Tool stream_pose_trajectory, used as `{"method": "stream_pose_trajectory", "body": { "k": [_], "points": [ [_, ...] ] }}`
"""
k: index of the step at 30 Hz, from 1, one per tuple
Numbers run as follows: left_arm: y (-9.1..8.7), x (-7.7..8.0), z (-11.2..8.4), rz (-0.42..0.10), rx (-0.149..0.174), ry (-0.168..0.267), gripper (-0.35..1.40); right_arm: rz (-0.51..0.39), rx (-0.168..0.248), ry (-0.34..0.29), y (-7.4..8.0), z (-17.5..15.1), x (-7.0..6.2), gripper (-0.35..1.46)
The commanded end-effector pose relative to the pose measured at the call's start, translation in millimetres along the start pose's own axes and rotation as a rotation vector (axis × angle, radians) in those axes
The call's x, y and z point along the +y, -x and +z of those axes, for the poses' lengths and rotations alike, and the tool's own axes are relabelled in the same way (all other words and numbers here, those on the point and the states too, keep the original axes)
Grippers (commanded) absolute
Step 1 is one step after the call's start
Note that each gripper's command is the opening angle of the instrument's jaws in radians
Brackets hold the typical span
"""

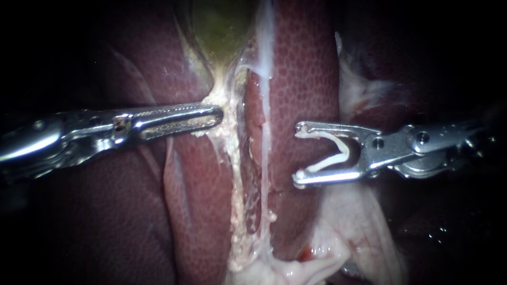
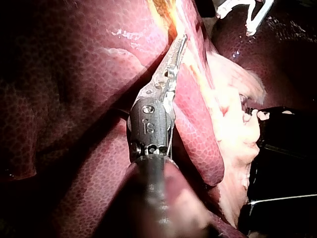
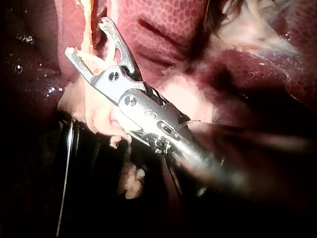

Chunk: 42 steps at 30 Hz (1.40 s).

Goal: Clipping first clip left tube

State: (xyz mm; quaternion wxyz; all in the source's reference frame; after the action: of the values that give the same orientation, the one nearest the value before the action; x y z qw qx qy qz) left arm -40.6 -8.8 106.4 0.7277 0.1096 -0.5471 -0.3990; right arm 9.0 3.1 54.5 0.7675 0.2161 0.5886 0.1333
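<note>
Endoscope view: the left tube [image 1: 235, 179], running from centre to 6 o'clock, is judged soft, slick and easily torn; its bare middle should be taken. At 3 o'clock, apart from it, an open clip [image 1: 338, 150] is cradled between the wide jaws of the right instrument [image 1: 300, 153]. From 9 o'clock, pale tissue [image 1: 222, 100] is clamped in the jaws of the left instrument [image 1: 216, 113].

Left wrist view: that grip is seen from behind.

Right wrist view: the grip is not shown.
</note>
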Motion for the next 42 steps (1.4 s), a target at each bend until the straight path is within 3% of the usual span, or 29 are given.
{"method": "stream_pose_trajectory", "body": {
  "k": [1, 11, 16, 21, 25, 36, 42],
  "points": [
    [0.0, 0.0, 0.0, 0.0, 0.0, 0.0, -0.35, 0.0, 0.0, -0.001, 0.0, 0.0, 0.0, 0.59],
    [0.7, -0.1, -0.7, -0.004, 0.001, -0.004, -0.35, -0.001, 0.0, -0.002, -0.1, 0.0, -0.1, 0.59],
    [3.0, 0.0, -2.2, 0.001, -0.002, -0.003, -0.35, -0.001, 0.0, -0.002, -0.1, 0.0, -0.1, 0.59],
    [6.2, 0.6, -4.7, 0.009, -0.038, 0.012, -0.35, -0.001, 0.0, -0.002, -0.1, 0.0, -0.1, 0.59],
    [7.7, 0.6, -6.2, 0.016, -0.054, 0.022, -0.35, -0.001, 0.001, -0.004, -0.1, 0.2, -0.1, 0.59],
    [7.3, 0.5, -6.4, 0.018, -0.057, 0.023, -0.35, -0.003, 0.003, -0.013, 0.0, 1.1, -0.3, 0.59],
    [7.1, 0.5, -6.2, 0.019, -0.057, 0.024, -0.35, -0.011, 0.006, -0.024, 0.8, 3.2, -0.7, 0.59]
  ]
}}
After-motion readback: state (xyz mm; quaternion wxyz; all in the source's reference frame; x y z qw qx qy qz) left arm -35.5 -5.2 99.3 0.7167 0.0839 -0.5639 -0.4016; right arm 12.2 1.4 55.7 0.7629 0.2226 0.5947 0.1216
